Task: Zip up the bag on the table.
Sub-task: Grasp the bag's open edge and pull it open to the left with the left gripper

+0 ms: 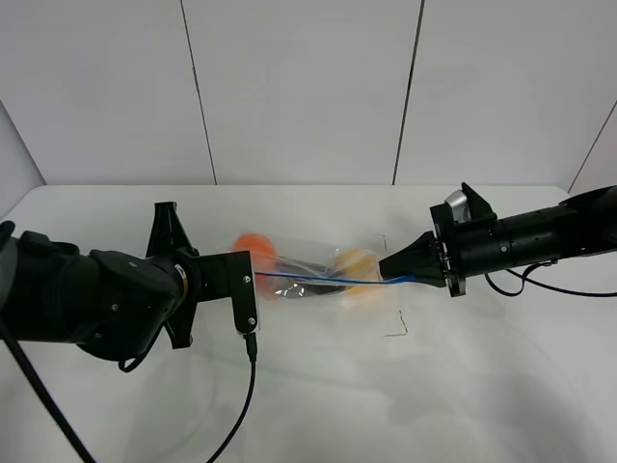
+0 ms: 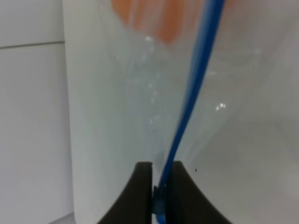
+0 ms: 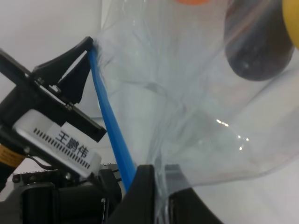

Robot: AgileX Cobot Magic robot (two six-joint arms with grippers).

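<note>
Clear zip bag (image 1: pixel 323 262) of fruit hangs stretched between both arms, just over the white bench (image 1: pixel 482 386); left gripper (image 1: pixel 253 280) has its jaws pinched on the blue zip strip (image 1: pixel 318 281); right gripper (image 1: pixel 388 273) has its jaws clamped on the bag's other end.

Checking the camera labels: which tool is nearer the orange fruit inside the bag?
Left. The left tool pinches the blue strip beside the orange fruit; the right tool holds the bag at its far end.

The bag (image 1: pixel 310 262) is clear, glossy, crinkled plastic; the table (image 1: pixel 463 386) smooth and matte.
</note>
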